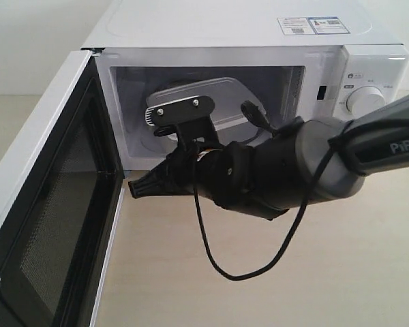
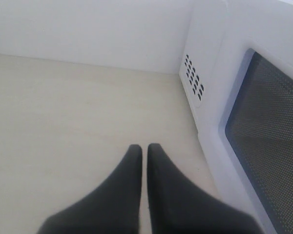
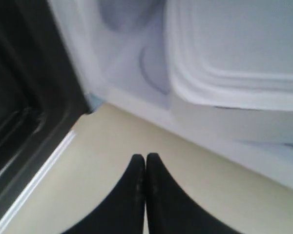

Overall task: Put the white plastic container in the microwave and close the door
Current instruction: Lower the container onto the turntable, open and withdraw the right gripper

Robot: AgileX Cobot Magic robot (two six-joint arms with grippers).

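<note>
The white plastic container (image 1: 225, 95) is seen resting inside the cavity of the microwave (image 1: 245, 30), askew and with its near corner close to the front lip, so the placing half of the task is judged not quite done: it is still to be straightened and pushed in before the closing. The door (image 1: 48, 204) is swung wide open to the left, its dark mesh window and black inner frame turned toward the cavity. The right gripper (image 1: 138, 185) is held low over the tabletop (image 1: 157, 279), just in front of the opening's near left corner and clear of the container. Its fingers (image 3: 134, 195) are pressed together with nothing between them. The left gripper (image 2: 144, 148) is positioned on the outer side of the door, above bare tabletop, with its fingers likewise together and empty (a likely spot from which the door could be pushed shut). The container is shown as shallow and translucent white, with rounded corners and a stepped, rimmed lid. Part of it is hidden in the exterior view by the arm's camera bracket (image 1: 180, 109).
</note>
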